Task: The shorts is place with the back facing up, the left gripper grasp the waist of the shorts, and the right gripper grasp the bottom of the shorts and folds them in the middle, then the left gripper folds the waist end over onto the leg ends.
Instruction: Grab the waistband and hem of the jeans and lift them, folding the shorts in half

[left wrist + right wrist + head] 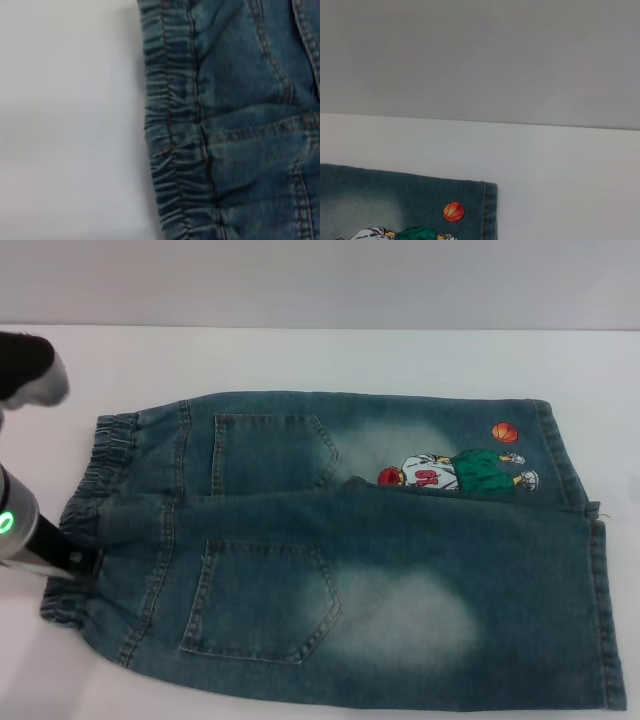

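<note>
Shorts (pixel 400 580): blue denim with faded pale patches and tan stitching; cartoon print (pixel 455 472) in red, white and green beside an orange basketball (pixel 506 432). Tabletop (pixel 300 355): white. Left arm's ring (pixel 5 521): glowing green.

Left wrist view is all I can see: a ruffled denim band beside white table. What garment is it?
Observer: Denim shorts, lying flat with two back pockets facing up.
Operator: Is an arm close by?
Observer: Yes, the left gripper is at the near corner of the waist, on the robot's left.
Operator: Any decoration?
Observer: A cartoon basketball-player print on the shorts' far half, toward the robot's right.
</note>
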You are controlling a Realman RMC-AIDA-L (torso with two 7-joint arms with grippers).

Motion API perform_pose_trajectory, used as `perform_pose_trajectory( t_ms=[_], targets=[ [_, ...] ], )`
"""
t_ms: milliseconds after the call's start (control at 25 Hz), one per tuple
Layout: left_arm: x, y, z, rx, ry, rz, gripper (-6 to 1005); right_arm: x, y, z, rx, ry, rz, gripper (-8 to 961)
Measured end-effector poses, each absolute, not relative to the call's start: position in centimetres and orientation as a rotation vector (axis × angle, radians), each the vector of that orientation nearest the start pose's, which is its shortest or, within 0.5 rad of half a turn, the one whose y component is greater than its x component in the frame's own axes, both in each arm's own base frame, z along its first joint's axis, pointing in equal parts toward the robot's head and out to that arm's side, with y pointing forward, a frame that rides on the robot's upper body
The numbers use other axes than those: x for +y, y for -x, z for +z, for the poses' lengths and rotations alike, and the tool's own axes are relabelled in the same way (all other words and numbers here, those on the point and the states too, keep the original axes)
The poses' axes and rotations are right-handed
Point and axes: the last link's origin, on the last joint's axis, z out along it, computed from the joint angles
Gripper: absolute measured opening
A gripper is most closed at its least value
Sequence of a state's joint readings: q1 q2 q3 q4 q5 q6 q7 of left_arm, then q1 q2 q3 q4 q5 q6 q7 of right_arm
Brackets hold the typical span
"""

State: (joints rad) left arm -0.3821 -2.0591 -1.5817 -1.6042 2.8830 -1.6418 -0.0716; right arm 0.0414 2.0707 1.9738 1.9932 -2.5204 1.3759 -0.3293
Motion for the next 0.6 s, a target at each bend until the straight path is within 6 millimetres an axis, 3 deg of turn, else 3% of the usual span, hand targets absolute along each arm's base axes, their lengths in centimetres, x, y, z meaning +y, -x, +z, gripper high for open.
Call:
perform_pose_trajectory(
  t_ms=[240,600],
  targets=[
    [31.0,21.9,4.1,-1.423,1.898,0.539,7,28.6,-23.4,13.8,1.153,1.894,0.049,692],
    [30.2,23.1,4.0,-1.480,1.875,0.611,230,28.8,-23.7,13.6,1.161,1.895,0.046,692]
  ],
)
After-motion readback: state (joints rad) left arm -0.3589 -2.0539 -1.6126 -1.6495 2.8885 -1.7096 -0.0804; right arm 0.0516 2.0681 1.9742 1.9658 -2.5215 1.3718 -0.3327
